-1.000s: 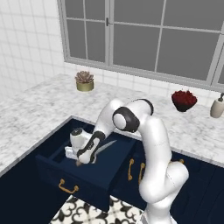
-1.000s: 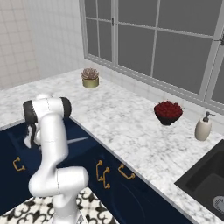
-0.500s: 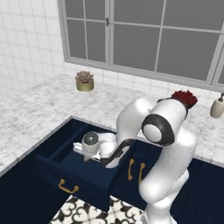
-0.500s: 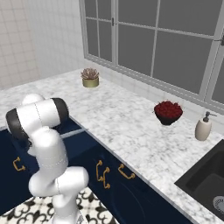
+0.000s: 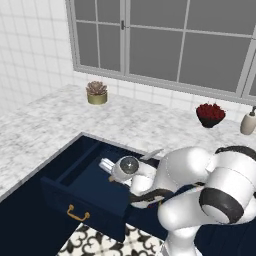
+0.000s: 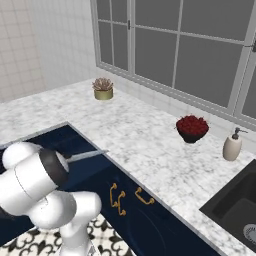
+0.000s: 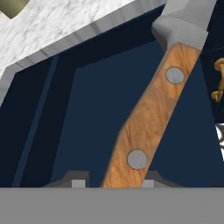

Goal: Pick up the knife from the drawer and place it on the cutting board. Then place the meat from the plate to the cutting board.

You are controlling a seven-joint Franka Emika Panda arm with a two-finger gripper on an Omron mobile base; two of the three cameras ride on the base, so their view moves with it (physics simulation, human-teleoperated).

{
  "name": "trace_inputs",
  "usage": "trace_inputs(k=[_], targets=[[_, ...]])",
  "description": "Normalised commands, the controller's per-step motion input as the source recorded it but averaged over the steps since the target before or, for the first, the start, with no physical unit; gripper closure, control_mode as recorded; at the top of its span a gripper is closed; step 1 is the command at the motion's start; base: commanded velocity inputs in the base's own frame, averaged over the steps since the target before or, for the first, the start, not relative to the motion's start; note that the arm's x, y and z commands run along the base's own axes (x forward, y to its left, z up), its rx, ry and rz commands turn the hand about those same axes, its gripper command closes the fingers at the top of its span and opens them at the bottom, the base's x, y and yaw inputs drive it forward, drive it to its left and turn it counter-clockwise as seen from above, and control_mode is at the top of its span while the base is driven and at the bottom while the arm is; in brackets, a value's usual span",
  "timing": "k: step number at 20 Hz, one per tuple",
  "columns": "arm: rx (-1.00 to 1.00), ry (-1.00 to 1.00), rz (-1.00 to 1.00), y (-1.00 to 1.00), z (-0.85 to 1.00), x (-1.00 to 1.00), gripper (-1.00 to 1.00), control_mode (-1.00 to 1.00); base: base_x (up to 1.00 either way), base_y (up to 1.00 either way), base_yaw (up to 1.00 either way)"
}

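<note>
The knife point(image 7: 151, 114) has a light wooden handle with two rivets, and its grey blade point(image 7: 183, 19) points away from the hand. My gripper point(image 7: 113, 179) is shut on the butt of the handle, one dark fingertip point(image 7: 75, 180) on each side. In the left base view the gripper point(image 5: 116, 176) hangs over the open navy drawer point(image 5: 82, 192), with the blade tip point(image 5: 152, 153) slanting up toward the counter edge. The blade point(image 6: 87, 156) also sticks out past the arm in the right base view. The cutting board, plate and meat are out of view.
A potted succulent point(image 5: 96, 93) stands at the back of the marble counter point(image 5: 45, 125). Right of it are a bowl of red flowers point(image 5: 210, 114) and a soap dispenser point(image 5: 248, 121). A dark sink point(image 6: 240, 205) lies at far right. Brass handles point(image 6: 117, 197) mark the cabinet fronts.
The arm has folded toward the right and its elbow now looms in front. The hand has shifted right over the drawer with the knife in it, the blade tilting up.
</note>
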Motion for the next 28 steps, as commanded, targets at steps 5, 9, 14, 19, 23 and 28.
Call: trace_inputs(k=[5,9,14,19,23,28], targets=[[0.01,0.04,-0.15,-0.1,1.0,0.13,1.0,-1.0,0.0,0.0,0.0],[0.0,0.12,-0.1,0.0,1.0,0.53,1.0,-1.0,0.0,0.0,0.0],[0.0,0.14,-0.1,-0.16,0.97,0.06,1.0,-1.0,0.0,0.0,0.0],[0.0,-0.01,-0.11,-0.83,0.4,-0.71,1.0,-1.0,0.0,0.0,0.0],[0.0,0.0,-0.1,-1.0,0.0,-0.56,1.0,-1.0,0.0,0.0,0.0],[0.0,0.0,-0.03,-0.72,-0.34,-0.08,1.0,-1.0,0.0,0.0,0.0]])
